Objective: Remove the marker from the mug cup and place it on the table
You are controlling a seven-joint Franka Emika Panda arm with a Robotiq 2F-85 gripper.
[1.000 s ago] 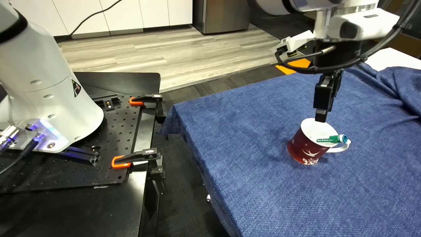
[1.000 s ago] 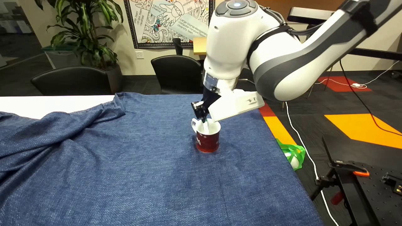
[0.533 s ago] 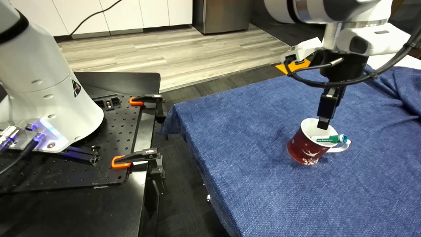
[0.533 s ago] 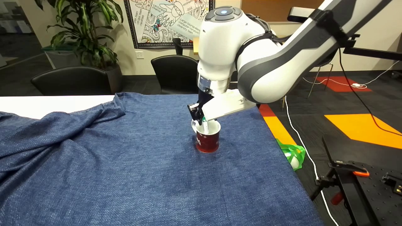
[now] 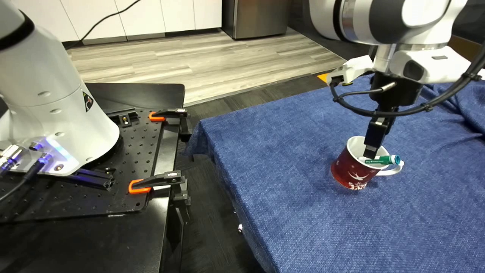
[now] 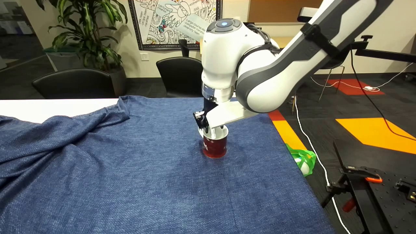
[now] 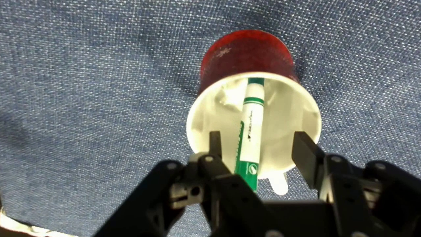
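The dark red mug cup (image 5: 350, 172) stands upright on the blue cloth-covered table (image 5: 284, 151), its white handle turned away from the robot base. It also shows in an exterior view (image 6: 214, 149) and in the wrist view (image 7: 246, 56). The green and white marker (image 7: 252, 128) leans inside it, its teal end sticking out over the rim at the handle side (image 5: 383, 160). My gripper (image 7: 258, 144) is open, pointing down over the mug's mouth, with one finger on each side of the marker and a gap to both. In an exterior view, the fingertip (image 5: 370, 151) overlaps the mug opening.
The black workbench (image 5: 155, 223) with orange clamps (image 5: 140, 186) and the robot base stands beside the table, across a gap. The cloth is bunched in folds (image 6: 71, 146) at the table's far end. Black chairs (image 6: 182, 76) stand behind the table.
My gripper has come down from above the mug to its mouth, around the marker. The mug and the marker have not moved.
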